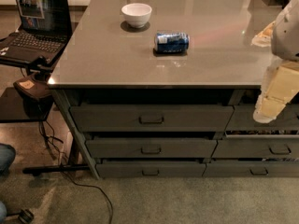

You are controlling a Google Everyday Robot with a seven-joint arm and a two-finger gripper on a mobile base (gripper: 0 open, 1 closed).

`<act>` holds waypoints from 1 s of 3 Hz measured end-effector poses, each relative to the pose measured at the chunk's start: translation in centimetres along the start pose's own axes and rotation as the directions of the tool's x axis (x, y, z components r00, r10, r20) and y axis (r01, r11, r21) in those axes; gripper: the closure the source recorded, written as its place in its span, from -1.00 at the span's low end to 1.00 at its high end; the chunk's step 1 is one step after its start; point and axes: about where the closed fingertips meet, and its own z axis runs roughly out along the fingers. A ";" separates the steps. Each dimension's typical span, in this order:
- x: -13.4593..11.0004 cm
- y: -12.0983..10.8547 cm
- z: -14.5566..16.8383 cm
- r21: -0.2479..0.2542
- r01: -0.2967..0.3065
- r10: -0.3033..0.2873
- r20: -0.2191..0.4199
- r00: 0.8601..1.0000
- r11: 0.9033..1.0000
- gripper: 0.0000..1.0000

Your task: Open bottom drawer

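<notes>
Drawers [151, 133]: three dark-grey under table's [215, 55] front edge, bottom drawer [150, 169] slimmest. One round white bowl [137, 14], one blue can [172, 42]. Cream gripper [267, 112] near front-right corner, grip: open, empty.

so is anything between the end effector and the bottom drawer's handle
Nothing visible. The end effector hangs up right, before the neighbouring stack's top drawer; the way down-left to the bottom drawer shows only open air.

Office-type break area: laptop [39, 24] on stand [35, 68] at left, cables [88, 185] on concrete [187, 199], grey counter [117, 50] w/ drawers [117, 118]. Gripper [263, 115] at right, by counter front.
</notes>
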 end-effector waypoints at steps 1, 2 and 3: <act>0.0 0.0 0.0 0.000 0.000 0.000 0.000 1.000 1.000 -1.00; -0.5 1.0 1.0 -0.006 0.004 -0.004 0.020 1.000 1.000 -1.00; -3.6 4.9 2.9 -0.017 0.012 -0.009 0.123 0.992 1.000 -1.00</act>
